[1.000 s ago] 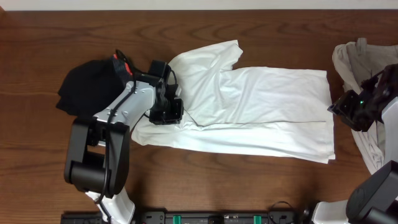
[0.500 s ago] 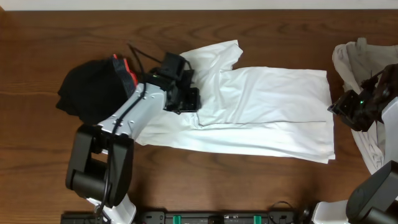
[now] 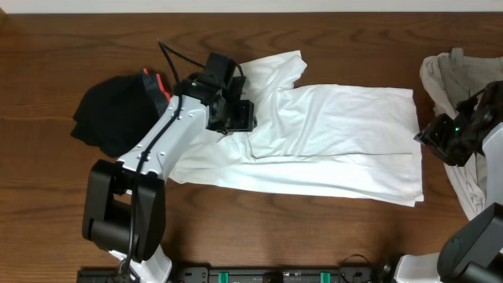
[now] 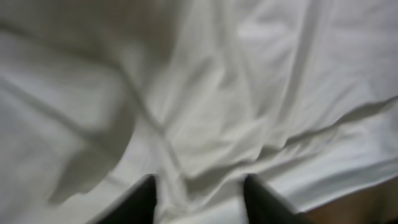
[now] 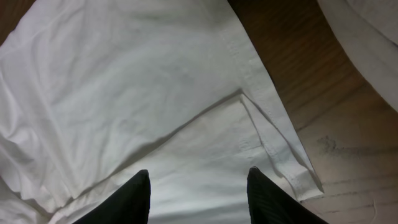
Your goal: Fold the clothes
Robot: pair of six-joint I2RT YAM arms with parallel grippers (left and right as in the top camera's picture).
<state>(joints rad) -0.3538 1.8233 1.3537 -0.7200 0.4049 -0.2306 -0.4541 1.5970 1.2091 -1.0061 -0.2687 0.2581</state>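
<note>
The left wrist view is blurred throughout: the white T-shirt (image 4: 205, 93) fills it, edges cut off, and only the tips of the left gripper (image 4: 200, 202) show at the bottom. From overhead, the left arm (image 3: 169, 130) hides part of the shirt and of the black garment (image 3: 110, 114). At the table's (image 3: 47, 196) right edge the beige garment (image 3: 452, 67) runs out of frame, partly under the right arm (image 3: 464, 130).

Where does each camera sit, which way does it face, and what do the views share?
Overhead: above the table, facing straight down on the white T-shirt, black garment and beige garment; both arms show, with left hand and right hand.
Left wrist: on the left arm, close over creased T-shirt fabric; two dark fingertips show.
Right wrist: on the right arm, facing the T-shirt's hem corner and bare table; its fingertips show.
Shared: all three see the T-shirt.
</note>
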